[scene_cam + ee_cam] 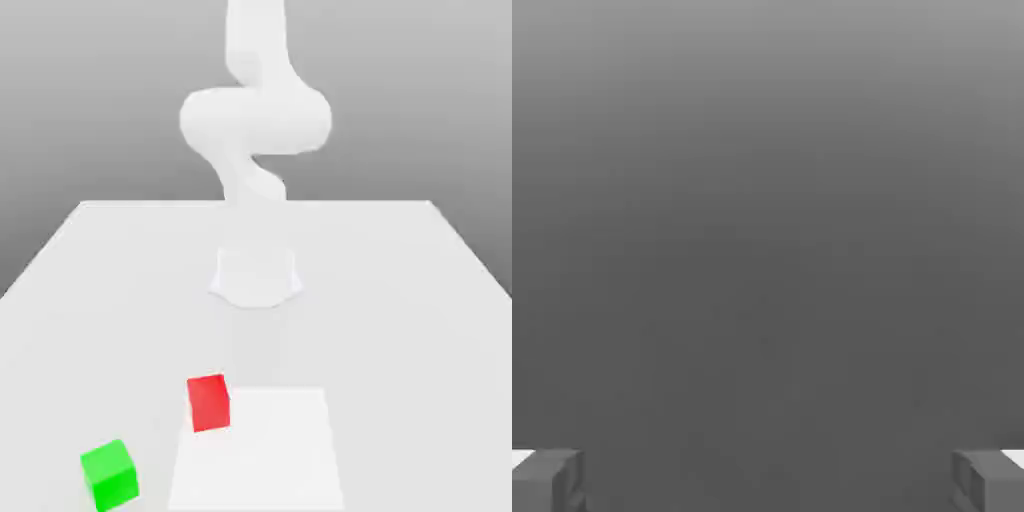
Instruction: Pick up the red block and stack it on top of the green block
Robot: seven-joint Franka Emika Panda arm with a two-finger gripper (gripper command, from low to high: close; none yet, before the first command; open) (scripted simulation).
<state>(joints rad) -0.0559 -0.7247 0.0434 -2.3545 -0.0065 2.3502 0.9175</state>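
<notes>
A broad white table (400, 280) fills the lower part of the exterior view, flat, smooth and matte, narrowing toward a plain grey backdrop. Its bare surface gives the arm room to reach either block without obstruction.

At the far middle of the table rises 1 white arm (255, 120), built of rounded, glossy-looking segments that curl back on themselves above a squat base. It appears folded up and well apart from both blocks, so the reach toward them has probably not yet begun.

In the hand view, the gripper (768, 480) shows 2 grey, square-edged fingertips (547, 480) set at opposite edges of the picture, spread as wide as they go, with nothing between them but empty grey. It holds nothing.

The red block (208, 402) is a small matte cube with crisp edges, sitting on the near part of the table, slightly left of centre in the exterior view. It lies on a paler square patch (260, 450) on the tabletop, near that patch's upper-left corner.

The green block (109, 474), a matte cube of about the same size, sits nearer and further left, apart from the red one. Both rest flat, so the red block's sides seem easy to pinch and the green top offers a level landing place.
</notes>
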